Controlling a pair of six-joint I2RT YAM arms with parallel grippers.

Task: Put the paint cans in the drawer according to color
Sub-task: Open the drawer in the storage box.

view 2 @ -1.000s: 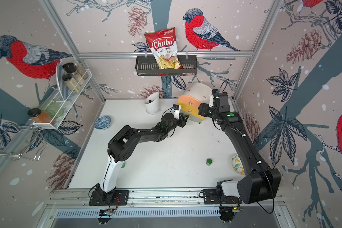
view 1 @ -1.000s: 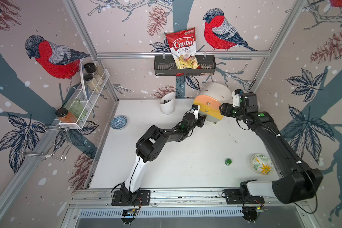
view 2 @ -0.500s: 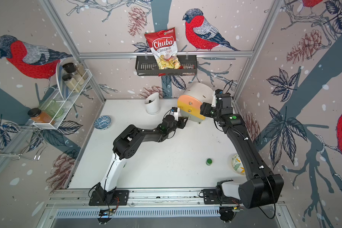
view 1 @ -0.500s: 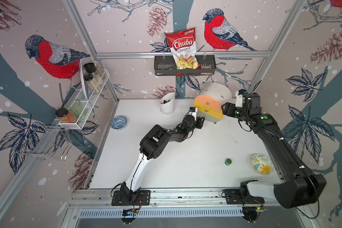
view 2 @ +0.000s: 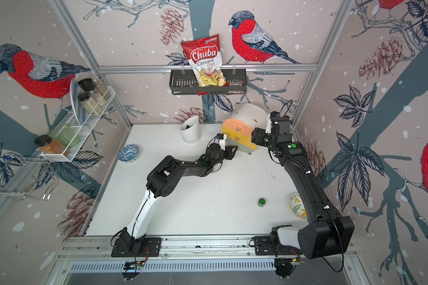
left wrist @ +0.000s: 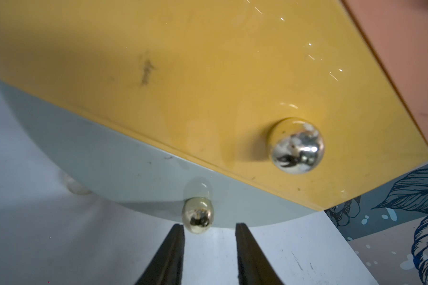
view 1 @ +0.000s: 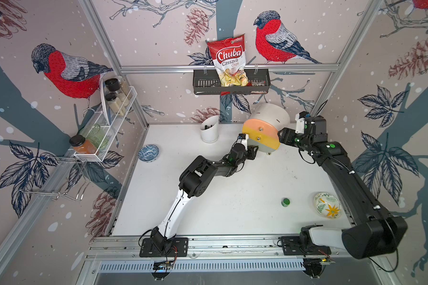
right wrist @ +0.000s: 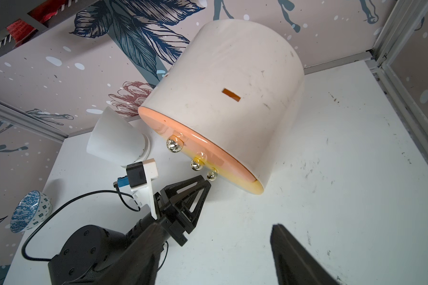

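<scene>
**Left wrist view: lining up on the lowest knob (left wrist: 198, 218)**

On the table (view 1: 232, 192), far right, stands the drawer chest (view 1: 269, 116), fronts shut. Right gripper (right wrist: 215, 237) hangs spread, empty, beside it, probably to steady it. Left gripper (left wrist: 209, 237), fingers slightly apart, holds nothing; the knob sits just ahead. One green paint can (view 1: 285, 202) lies near right.

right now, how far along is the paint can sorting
Not done yet: one green paint can is still out on the table; the drawer chest's three fronts look shut. In hand: left claw open at the grey-green front's knob, not gripping. Left: open it, put that can in.
</scene>
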